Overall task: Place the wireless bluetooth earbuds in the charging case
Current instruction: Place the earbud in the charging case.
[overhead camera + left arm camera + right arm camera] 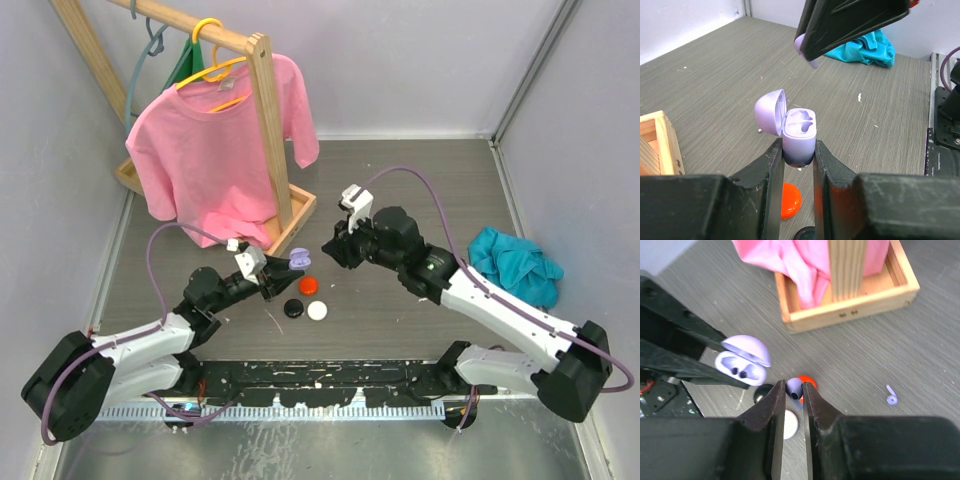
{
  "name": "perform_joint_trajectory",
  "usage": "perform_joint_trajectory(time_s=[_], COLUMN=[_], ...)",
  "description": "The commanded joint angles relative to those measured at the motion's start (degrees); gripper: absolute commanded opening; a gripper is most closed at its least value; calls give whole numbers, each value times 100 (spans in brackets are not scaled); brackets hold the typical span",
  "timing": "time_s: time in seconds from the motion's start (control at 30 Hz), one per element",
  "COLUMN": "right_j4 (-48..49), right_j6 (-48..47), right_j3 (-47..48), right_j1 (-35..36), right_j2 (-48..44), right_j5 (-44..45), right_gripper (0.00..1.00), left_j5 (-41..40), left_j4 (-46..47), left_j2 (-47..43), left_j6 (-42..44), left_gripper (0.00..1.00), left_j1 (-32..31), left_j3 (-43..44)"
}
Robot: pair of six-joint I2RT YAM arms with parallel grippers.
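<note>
Left gripper (798, 150): clamped on open lilac charging case (800, 129). Right gripper (794, 386): pinching one lilac earbud (793, 389), near the case. Second earbud (891, 397): lying apart from the case.

Grey wood-grain table (400, 180), as I see it from above and from the right wrist.

At the far left I see a wooden rack base (297, 213) standing on it, and at the right edge, near the wall, a crumpled teal cloth (515, 262). Near the middle three small discs lie close together: an orange-red disc (309, 285) farthest from me, with a black disc (294, 308) and a white disc (317, 310) just beside each other nearer my side. In the right wrist view I find one purple earbud (891, 397) lying alone on bare table, apart from the rack base.
</note>
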Motion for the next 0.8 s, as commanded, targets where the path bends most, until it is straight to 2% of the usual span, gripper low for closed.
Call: perform_joint_trajectory(time_s=[0.0, 0.3, 0.57, 0.77], right_j4=[1441, 3718, 4868, 5263], right_j6=[334, 938, 1130, 1197], right_j3=[-454, -1430, -1845, -2108], right_j1=[199, 616, 1011, 1083], right_j2=[-530, -844, -413, -390], right_j5=[-154, -332, -8, 343], right_gripper=[14, 14, 13, 13], left_j5=[-146, -189, -63, -17], left_j4=[562, 887, 1093, 1110], left_j2=[-172, -356, -473, -573], left_j6=[-63, -128, -165, -157], left_gripper=[0, 0, 0, 0], left_j1=[-19, -20, -19, -20], left_j3=[-57, -229, -325, -357])
